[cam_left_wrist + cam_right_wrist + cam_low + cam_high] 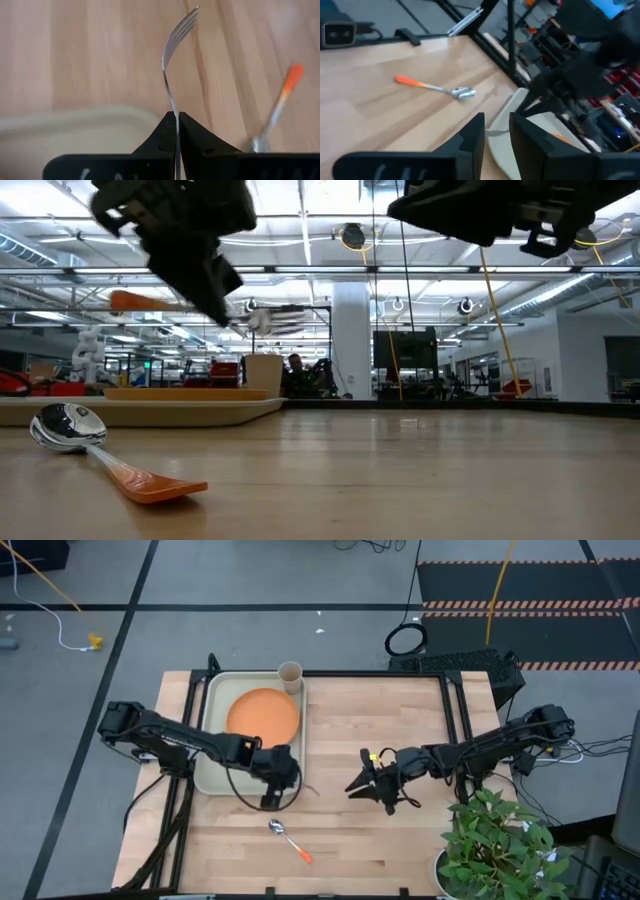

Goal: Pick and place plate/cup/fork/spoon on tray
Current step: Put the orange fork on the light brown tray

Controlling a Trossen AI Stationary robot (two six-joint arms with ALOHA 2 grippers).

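Note:
My left gripper [275, 783] hangs over the near right corner of the pale tray [215, 740], shut on the fork [275, 315]. The fork's tines [180, 30] point toward the table's right. The orange plate [263, 713] lies flat on the tray. The beige cup [290, 676] stands upright at the tray's far right corner. Bowl up, the spoon [288, 840] lies on the table nearer the front edge. My right gripper [358, 784] hovers open to the right of the fork, apart from it. My left gripper pinches the fork's metal neck [176, 122] between its two fingers, with the tines sticking out ahead and the orange handle [140, 302] behind. The fingers slant down from the table's left. The fork sits edge-on and roughly level, lifted clear of tray and table.
A potted plant [495, 845] stands at the near right corner. Bare wood lies between the tray and my right arm. The spoon's orange handle [155, 483] points toward the near edge.

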